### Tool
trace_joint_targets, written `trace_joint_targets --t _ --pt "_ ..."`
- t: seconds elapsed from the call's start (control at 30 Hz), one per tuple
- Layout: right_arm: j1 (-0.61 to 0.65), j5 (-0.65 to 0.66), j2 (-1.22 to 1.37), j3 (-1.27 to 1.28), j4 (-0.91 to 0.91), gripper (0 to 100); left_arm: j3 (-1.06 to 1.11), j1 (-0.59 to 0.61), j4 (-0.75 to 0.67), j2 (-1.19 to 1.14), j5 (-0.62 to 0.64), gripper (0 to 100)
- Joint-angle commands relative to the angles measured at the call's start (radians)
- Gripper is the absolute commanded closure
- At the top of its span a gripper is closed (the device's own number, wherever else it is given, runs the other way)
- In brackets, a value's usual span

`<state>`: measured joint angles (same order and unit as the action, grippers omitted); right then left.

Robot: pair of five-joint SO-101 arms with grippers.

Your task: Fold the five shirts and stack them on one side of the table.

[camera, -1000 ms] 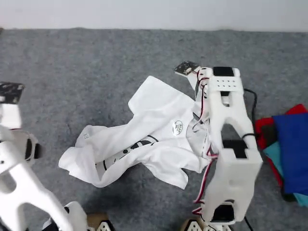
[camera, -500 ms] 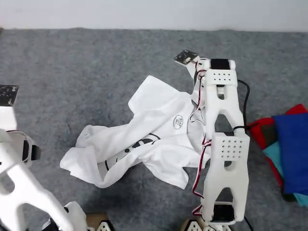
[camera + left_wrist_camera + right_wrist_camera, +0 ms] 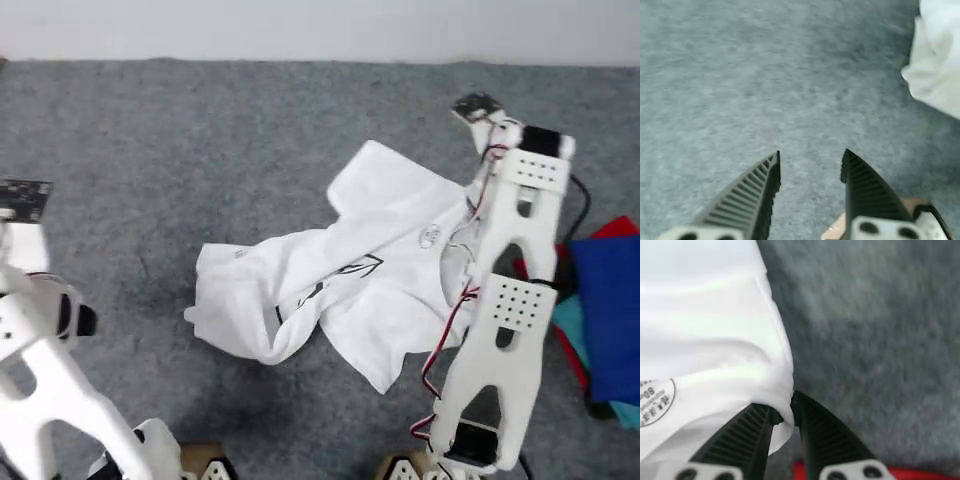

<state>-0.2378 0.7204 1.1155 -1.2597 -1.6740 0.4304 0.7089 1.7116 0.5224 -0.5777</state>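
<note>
Firmly, the right gripper (image 3: 785,406) pinches the white shirt (image 3: 705,330) — edge between jaws.

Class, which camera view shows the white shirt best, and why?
The high view: nearly the whole crumpled white shirt lies spread on the grey table. The right wrist view gives a close edge pinched in the right end effector; the left wrist view catches one corner.

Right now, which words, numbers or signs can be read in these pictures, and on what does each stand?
On the shirt, round badge: small print, too blurred to read.
On the shirt, black print: partly lost in folds, cannot be read.
Nothing else carries text.
</note>
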Motion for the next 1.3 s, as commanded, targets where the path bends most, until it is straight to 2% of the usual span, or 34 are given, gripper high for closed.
trace_joint_targets --t 0.0,0.07,0.2,0.33,0.43,0.6,0.8,0.9,0.97,1.17,1.27 --pt "-0.004 -0.011 -0.018 -0.129 -0.116 94.4 0.050 -0.109 -0.100 0.021 0.100 81" --pt "-0.001 -0.021 -0.036 -0.169 -0.128 85.3 0.062 -0.190 -0.147 0.021 0.176 80" --pt "-0.012 -0.052 -0.134 -0.189 -0.127 66.0 0.062 -0.382 -0.181 0.017 0.203 75" --pt "-0.012 -0.052 -0.242 -0.127 -0.127 63.4 0.041 -0.500 -0.265 -0.100 0.250 74" --pt "-0.010 -0.072 -0.328 -0.021 -0.127 63.4 -0.053 -0.539 -0.330 -0.308 0.316 74" --pt "0.007 -0.072 -0.430 0.212 -0.122 63.4 -0.438 -0.618 -0.247 -0.758 0.408 74" --pt "-0.001 -0.061 -0.441 0.353 -0.125 63.4 -1.049 -0.724 0.040 -1.240 0.436 74" --pt "-0.001 -0.060 -0.441 0.353 -0.125 63.4 -1.257 -0.741 0.048 -1.381 0.434 74" --pt "0.001 -0.060 -0.441 0.351 -0.125 63.4 -1.273 -0.749 0.051 -1.402 0.362 74" --pt "0.001 -0.060 -0.438 0.351 -0.124 63.4 -1.073 -0.784 0.048 -1.309 0.224 74" --pt "0.004 -0.060 -0.437 0.351 -0.124 63.4 -1.015 -0.795 0.048 -1.304 0.166 80"
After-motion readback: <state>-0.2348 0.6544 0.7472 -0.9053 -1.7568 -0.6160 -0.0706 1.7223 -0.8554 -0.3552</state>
